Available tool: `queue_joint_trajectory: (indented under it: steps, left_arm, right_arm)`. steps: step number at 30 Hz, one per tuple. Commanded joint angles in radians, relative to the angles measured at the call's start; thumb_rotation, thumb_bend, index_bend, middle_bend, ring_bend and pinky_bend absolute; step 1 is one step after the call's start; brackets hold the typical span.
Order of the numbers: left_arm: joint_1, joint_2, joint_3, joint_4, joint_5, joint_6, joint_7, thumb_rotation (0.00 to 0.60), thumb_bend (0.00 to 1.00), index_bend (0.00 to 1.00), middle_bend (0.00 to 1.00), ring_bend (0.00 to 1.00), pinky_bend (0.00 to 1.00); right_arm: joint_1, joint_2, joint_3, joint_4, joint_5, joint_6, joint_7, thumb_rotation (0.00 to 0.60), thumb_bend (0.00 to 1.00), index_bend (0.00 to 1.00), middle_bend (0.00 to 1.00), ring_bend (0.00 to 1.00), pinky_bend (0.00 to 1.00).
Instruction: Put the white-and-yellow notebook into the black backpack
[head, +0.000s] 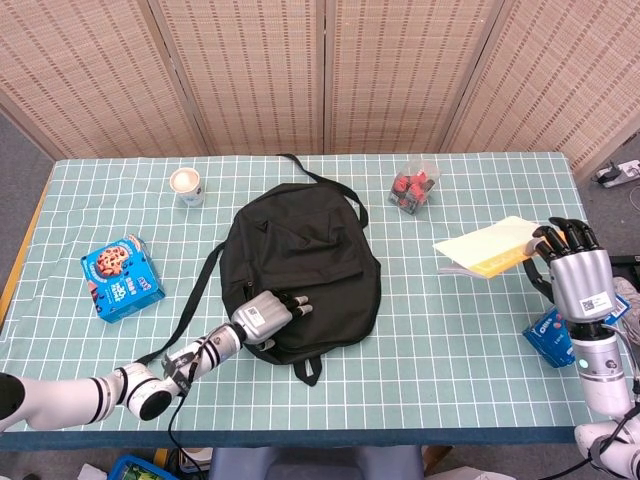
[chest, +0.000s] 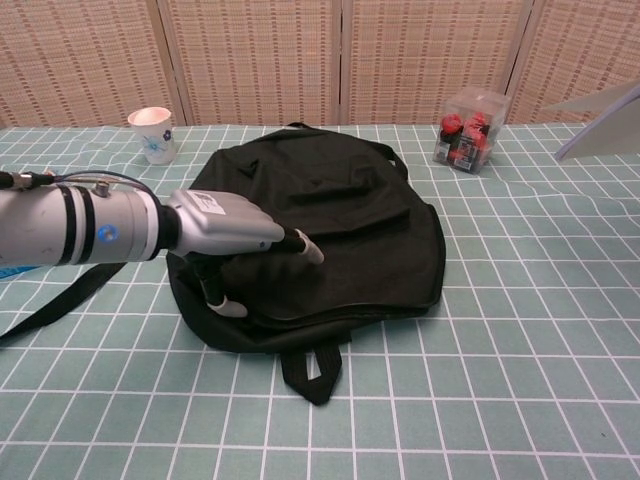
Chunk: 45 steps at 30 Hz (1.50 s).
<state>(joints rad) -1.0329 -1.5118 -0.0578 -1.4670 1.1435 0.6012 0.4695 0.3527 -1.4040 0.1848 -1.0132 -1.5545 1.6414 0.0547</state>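
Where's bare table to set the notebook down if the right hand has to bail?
Widest bare patch: front centre-right, between the black backpack and the right hand. Another lies front-left, below the blue cookie box. Crowded: the right edge, with the notebook, a blue packet and, further back, the clear box of red items. The left hand rests on the backpack.

Left hand (head: 268, 316) palm-down, fingers spread; right hand (head: 570, 270) raised, fingers clasped.
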Motion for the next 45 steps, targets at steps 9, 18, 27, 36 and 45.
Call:
queue_joint_trajectory:
  steps: [9,18,27,36,45]
  left_arm:
    - [0.021,-0.048,-0.002,0.095,0.091,0.042,-0.154,0.6,0.16,0.16,0.07,0.18,0.21]
    - [0.033,-0.082,-0.004,0.156,0.183,0.051,-0.333,0.6,0.2,0.3,0.11,0.2,0.21]
    - [0.042,-0.125,-0.005,0.232,0.245,0.091,-0.431,0.6,0.36,0.45,0.16,0.23,0.21]
    - [0.051,-0.143,-0.003,0.27,0.284,0.124,-0.506,0.6,0.45,0.56,0.19,0.23,0.21]
    - [0.086,-0.131,-0.03,0.262,0.264,0.174,-0.592,0.6,0.48,0.62,0.23,0.23,0.21]
  right_arm:
    - [-0.001,-0.001,0.002,0.001,0.003,-0.004,0.002,0.6,0.31,0.84,0.43,0.27,0.28]
    - [0.005,-0.013,0.003,0.014,0.005,-0.016,0.006,0.6,0.31,0.85,0.44,0.27,0.28]
    - [0.003,-0.02,0.005,0.029,0.011,-0.017,0.018,0.6,0.31,0.85,0.44,0.27,0.29]
    - [0.004,-0.023,0.01,0.037,0.012,-0.011,0.027,0.6,0.31,0.86,0.44,0.28,0.29]
    - [0.0,-0.014,0.018,0.02,0.011,0.008,0.044,0.6,0.31,0.86,0.44,0.28,0.29]
